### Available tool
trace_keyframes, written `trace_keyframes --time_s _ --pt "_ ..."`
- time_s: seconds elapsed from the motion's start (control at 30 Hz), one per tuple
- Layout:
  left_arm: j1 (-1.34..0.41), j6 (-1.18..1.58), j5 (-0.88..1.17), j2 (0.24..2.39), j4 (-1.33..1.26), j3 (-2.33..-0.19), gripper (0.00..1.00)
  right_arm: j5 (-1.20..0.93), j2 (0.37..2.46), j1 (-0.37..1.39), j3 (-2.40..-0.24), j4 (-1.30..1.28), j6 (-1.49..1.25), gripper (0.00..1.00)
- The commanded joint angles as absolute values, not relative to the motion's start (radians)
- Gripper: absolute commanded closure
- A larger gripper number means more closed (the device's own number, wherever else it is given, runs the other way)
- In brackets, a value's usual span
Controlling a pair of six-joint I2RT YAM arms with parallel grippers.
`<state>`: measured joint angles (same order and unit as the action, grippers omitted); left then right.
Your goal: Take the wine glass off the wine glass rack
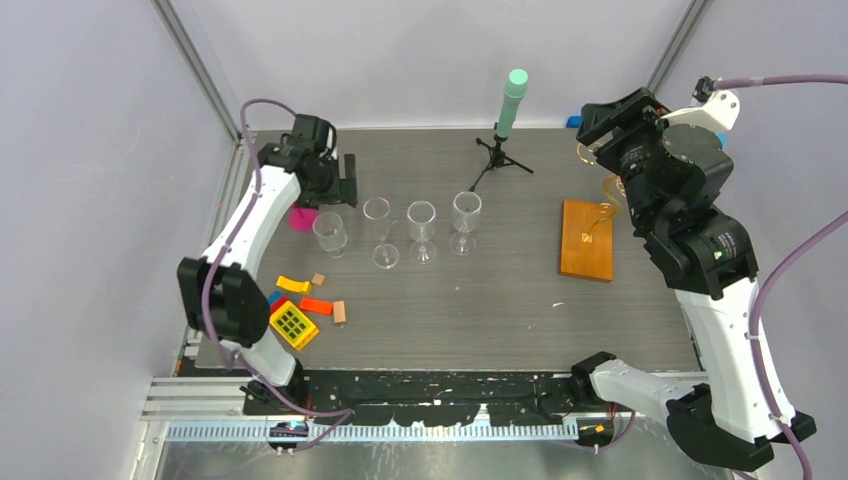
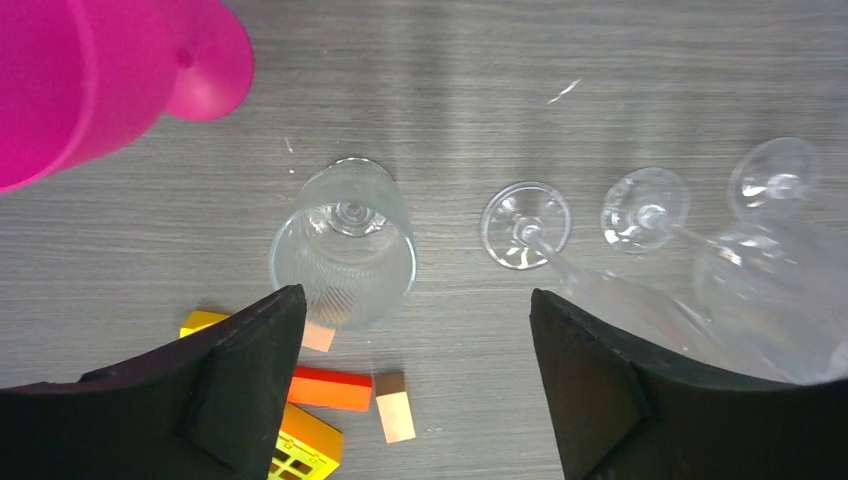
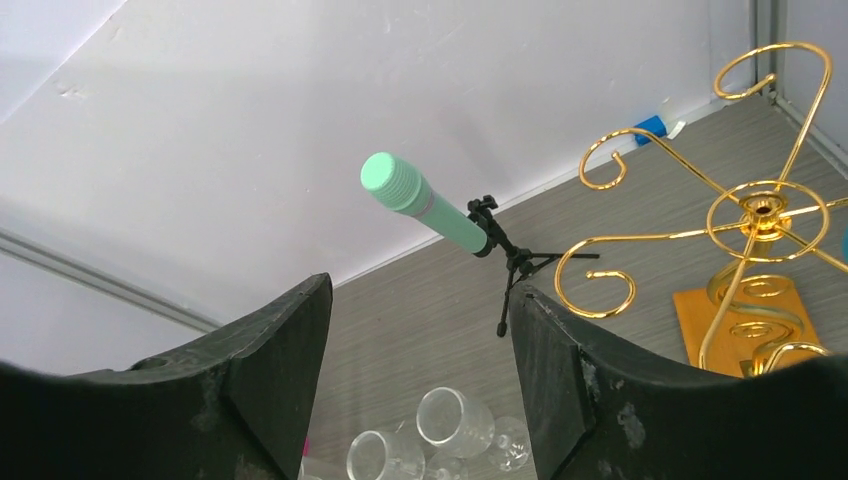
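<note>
Clear glass stands straight below the left claw (image 2: 415,305), whose jaws are spread wide with a gap on either side of the bowl. This wine glass (image 2: 343,255) sits upright on the worktop (image 1: 480,310), far left of the wine glass rack (image 1: 588,240), and nothing grips it. The step looks like a release and retreat. It is best done by lifting straight up until the fingertips are above the rim, and only then swinging away, since any sideways drift could tip the glass. Nearest the arms, and also far left of the rack, lie coloured blocks (image 1: 303,312), too low to matter. A pink cup (image 2: 70,90) sits just beyond the glass on the side away from the rack, so that side is tight. Between the glass and the rack stand three more glasses (image 1: 421,232) in a close row, so the clear way out is upward. The right claw (image 3: 420,290) is also wide and holds nothing beside the rack's curled gold arms, where no glass shows. Left of the rack, towards the back wall, a black tripod (image 1: 503,152) carries a mint cylinder (image 3: 420,205).
</note>
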<state>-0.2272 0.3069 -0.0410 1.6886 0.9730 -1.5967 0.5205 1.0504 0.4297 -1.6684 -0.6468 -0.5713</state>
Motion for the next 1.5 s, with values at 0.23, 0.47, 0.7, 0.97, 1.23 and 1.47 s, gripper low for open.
trace_keyframes --time_s 0.23,0.47,0.7,0.97,1.23,1.47 --pt "-0.225 0.275 0.027 1.469 0.905 -1.571 0.01 0.725 1.166 0.407 -1.889 -0.797 -0.479 0.23" --pt "-0.226 0.270 0.092 1.408 0.850 -1.521 0.00 0.489 1.257 0.079 -2.006 -0.909 -0.523 0.19" --pt "-0.225 0.294 0.168 1.383 0.814 -1.480 0.00 0.217 1.294 -0.324 -1.979 -0.930 -0.626 0.18" --pt "-0.225 0.303 0.214 1.368 0.798 -1.460 0.00 0.169 1.287 -0.528 -1.833 -0.910 -0.682 0.18" --pt "-0.225 0.318 0.258 1.357 0.774 -1.443 0.00 0.123 1.282 -0.589 -1.685 -0.833 -0.704 0.18" --pt "-0.225 0.339 0.293 1.353 0.766 -1.452 0.00 0.131 1.307 -0.591 -1.654 -0.783 -0.702 0.18"
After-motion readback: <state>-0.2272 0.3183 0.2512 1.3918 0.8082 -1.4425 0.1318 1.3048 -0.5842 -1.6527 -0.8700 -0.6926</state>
